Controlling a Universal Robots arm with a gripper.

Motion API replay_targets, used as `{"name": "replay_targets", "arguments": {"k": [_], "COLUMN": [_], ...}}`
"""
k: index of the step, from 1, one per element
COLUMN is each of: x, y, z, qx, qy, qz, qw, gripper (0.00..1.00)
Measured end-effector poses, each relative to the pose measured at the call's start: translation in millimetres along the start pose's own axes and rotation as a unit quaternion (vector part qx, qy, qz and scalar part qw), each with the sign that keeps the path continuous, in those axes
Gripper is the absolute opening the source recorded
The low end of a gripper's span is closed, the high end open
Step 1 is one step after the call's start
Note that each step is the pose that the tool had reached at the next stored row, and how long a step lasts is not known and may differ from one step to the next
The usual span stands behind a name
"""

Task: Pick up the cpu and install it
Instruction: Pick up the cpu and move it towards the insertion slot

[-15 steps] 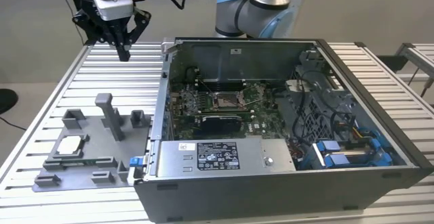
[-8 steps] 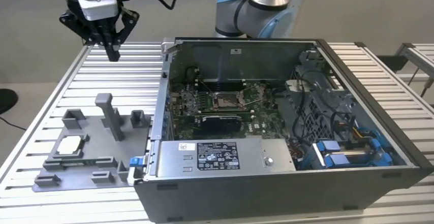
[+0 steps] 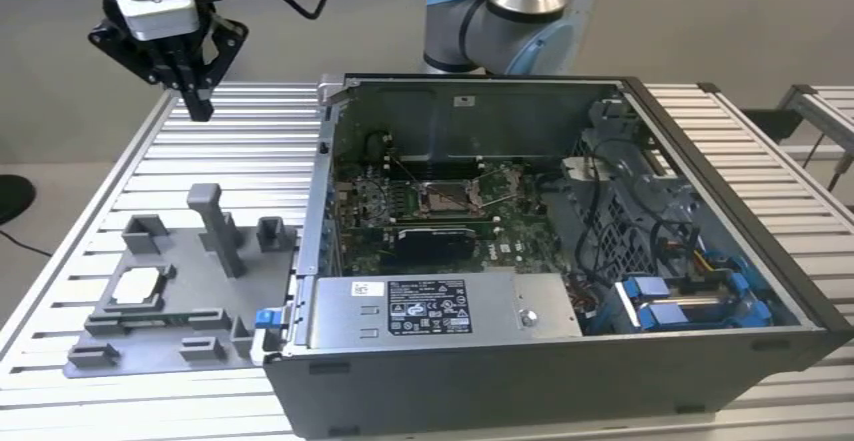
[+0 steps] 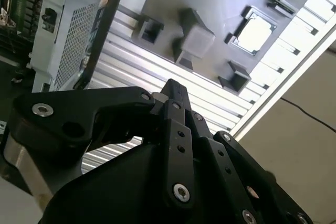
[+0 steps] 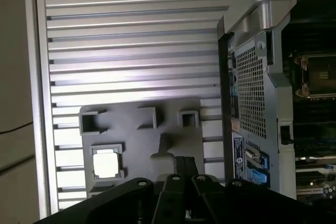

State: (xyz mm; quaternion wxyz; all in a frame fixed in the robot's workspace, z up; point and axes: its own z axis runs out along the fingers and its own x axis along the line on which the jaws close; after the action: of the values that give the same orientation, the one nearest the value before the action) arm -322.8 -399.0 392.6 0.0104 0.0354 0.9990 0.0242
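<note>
Gripper (image 3: 200, 112): jaws pressed together, empty, high over the table (image 3: 247, 146). Cpu (image 3: 138, 285): flat in a grey tray (image 3: 200, 293) pocket, well apart from the gripper, beside the case (image 3: 534, 366).

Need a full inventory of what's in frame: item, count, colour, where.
cpu: 1, silver-white, seated in the fixture tray
fixture tray: 1, grey, on the table, exterior view's left of the case
computer case: 1, dark grey, open, mid-table
motherboard: 1, green, inside the case
socket: 1, dark, metal-framed, on the motherboard
power supply: 1, silver, labelled, inside the case's near wall
blue clips: a few, blue, case's right in the exterior view
table: 1, ribbed silver
robot arm: 1, grey-blue, behind the case
end effector: 1, black, shut, empty, above the table's far left
</note>
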Motion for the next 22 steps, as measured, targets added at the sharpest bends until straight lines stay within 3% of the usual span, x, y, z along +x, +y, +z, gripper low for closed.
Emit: {"name": "replay_targets", "arguments": {"k": [7,22], "x": [17.4,46.6], "y": [-1.2,-3.3], "z": [-0.4,-1.1], "qx": [0.0,-0.0001], "qy": [0.0,0.0002], "qz": [0.0,-0.005], "qw": [1.0,0.99999], "gripper": [0.0,0.0]}}
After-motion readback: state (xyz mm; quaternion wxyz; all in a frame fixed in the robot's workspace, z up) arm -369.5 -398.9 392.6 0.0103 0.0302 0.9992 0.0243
